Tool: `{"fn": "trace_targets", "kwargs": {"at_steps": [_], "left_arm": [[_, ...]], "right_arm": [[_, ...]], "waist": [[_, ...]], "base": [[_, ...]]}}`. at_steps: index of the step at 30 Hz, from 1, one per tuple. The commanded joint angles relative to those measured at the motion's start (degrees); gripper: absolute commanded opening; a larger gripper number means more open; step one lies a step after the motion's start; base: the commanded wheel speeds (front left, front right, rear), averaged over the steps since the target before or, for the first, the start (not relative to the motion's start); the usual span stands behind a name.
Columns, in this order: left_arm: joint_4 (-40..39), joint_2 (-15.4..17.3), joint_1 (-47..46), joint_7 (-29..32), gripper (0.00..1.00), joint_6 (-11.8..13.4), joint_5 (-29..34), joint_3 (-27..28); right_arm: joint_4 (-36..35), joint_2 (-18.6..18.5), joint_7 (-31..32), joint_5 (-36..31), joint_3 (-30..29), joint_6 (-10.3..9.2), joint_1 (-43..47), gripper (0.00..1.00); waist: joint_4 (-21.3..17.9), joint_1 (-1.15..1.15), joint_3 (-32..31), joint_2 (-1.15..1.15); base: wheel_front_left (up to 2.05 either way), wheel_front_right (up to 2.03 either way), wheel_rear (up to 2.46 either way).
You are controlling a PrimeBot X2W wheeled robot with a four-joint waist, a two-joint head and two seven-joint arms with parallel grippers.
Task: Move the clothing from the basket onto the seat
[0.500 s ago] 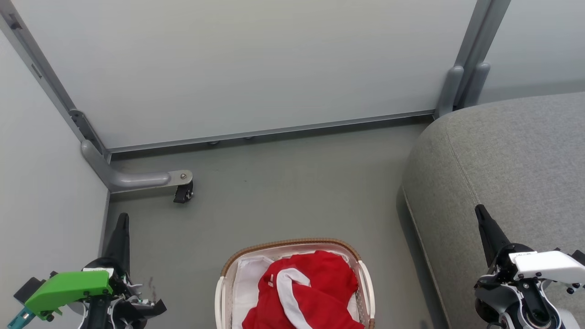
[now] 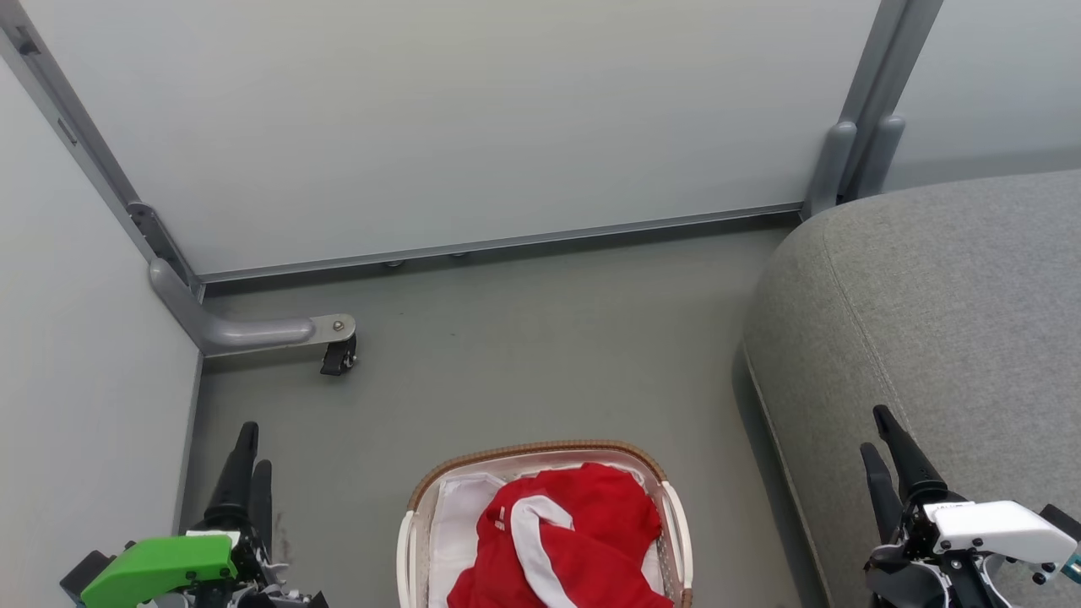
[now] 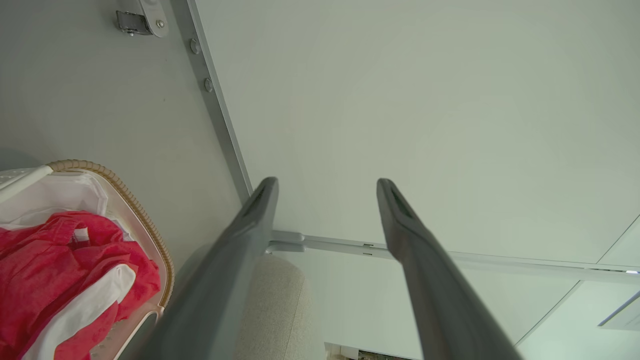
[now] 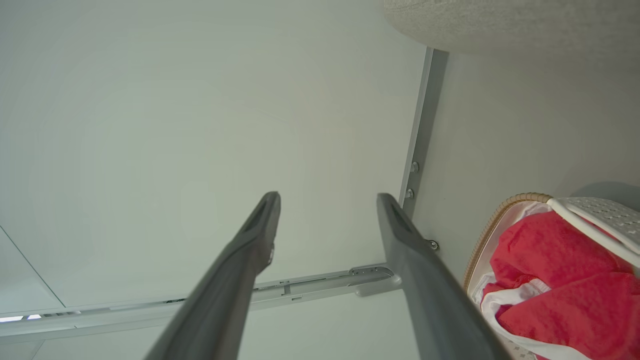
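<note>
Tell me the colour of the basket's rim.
Brown and woven; the basket rim shows best in the head view.

At six o'clock in the head view the clothing is soft matt red cloth with a white band, lying in a basket of white perforated plastic with a brown woven rim and a white cloth liner. At three o'clock the seat is coarse grey woven fabric with a stitched seam, while the floor is smooth matt grey and the wall is smooth and pale, edged by a satin grey metal rail. The left pincer and right pincer have smooth matt dark fingers, above a shiny plastic green cover and white cover.
</note>
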Motion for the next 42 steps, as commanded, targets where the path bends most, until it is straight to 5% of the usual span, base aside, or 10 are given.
{"fn": "trace_targets", "kwargs": {"at_steps": [1, 13, 42], "left_arm": [[-1.0, 0.2, -1.0, -0.7, 1.0, 0.0, 0.7, -0.9], [-2.4, 0.3, -1.0, -3.9, 1.0, -0.1, 6.8, -3.3], [-7.0, 0.5, -1.0, -10.1, 1.0, 1.7, 40.9, -7.8]], "right_arm": [[-1.0, -0.4, -0.8, -0.9, 0.2, 0.01, -0.4, 1.0], [-2.2, -0.6, -4.0, -8.7, -0.9, 0.02, 0.0, 1.0], [-9.5, -0.9, -10.2, -44.8, 0.7, 0.02, 1.7, 1.0]], "waist": [[0.0, 0.0, 0.0, 0.0], [0.1, 0.0, 0.0, 0.0], [0.5, 0.0, 0.1, 0.0]], "base": [[0.0, 0.0, 0.0], [0.0, 0.0, 0.0], [0.0, 0.0, 0.0]]}}
